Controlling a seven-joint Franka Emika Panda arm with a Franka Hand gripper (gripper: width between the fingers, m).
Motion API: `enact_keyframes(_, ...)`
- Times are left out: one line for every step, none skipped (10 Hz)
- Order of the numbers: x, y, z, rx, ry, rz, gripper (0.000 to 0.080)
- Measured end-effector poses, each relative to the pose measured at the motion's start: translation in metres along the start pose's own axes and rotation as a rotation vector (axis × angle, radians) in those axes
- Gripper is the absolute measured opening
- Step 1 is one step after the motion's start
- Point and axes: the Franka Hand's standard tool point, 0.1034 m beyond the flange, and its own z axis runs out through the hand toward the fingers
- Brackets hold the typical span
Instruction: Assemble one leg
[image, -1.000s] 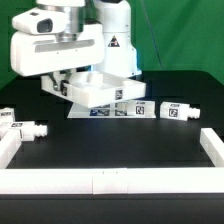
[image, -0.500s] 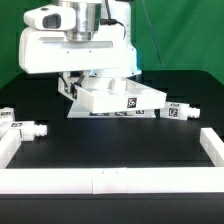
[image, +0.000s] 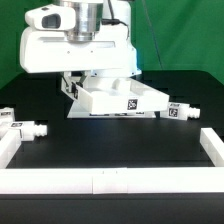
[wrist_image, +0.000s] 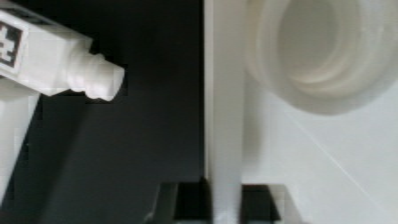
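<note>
Toward the back edge of the tabletop, we are holding our gripper closed narrow on the raised rim of the square panel, one finger pressing on each side. A leg is lying just beside the panel, toward the edge at the exterior view's right. A second leg is resting near the opposite edge.

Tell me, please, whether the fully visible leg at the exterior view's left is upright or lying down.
Lying on its side: the leg rests lengthwise on the table, stub pointing sideways.
</note>
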Motion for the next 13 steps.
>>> enact_keyframes(0.021, -0.005, -0.001, -0.007, -0.002, 0.107, 0.0056)
enact_keyframes(0.042, -0.016, -0.001, -0.009, 0.003, 0.183, 0.0056)
enact_keyframes(0.053, -0.024, -0.001, 0.011, -0.009, 0.237, 0.0056)
enact_keyframes(0.055, -0.025, 0.000, 0.015, -0.006, 0.221, 0.0056)
enact_keyframes(0.055, -0.025, 0.001, 0.016, -0.008, 0.221, 0.0056)
enact_keyframes(0.055, -0.025, 0.001, 0.016, -0.009, 0.220, 0.0056)
enact_keyframes(0.054, -0.026, 0.002, 0.016, -0.010, 0.220, 0.0056)
enact_keyframes(0.054, -0.026, 0.003, 0.017, -0.011, 0.219, 0.0056)
enact_keyframes(0.054, -0.026, 0.004, 0.017, -0.014, 0.224, 0.0056)
enact_keyframes(0.054, -0.028, 0.011, 0.032, -0.029, 0.262, 0.0056)
enact_keyframes(0.059, -0.028, 0.017, 0.059, -0.042, 0.303, 0.0056)
enact_keyframes(0.067, -0.029, 0.022, 0.064, -0.039, 0.317, 0.0056)
enact_keyframes(0.072, -0.035, 0.032, 0.062, -0.046, 0.321, 0.0056)
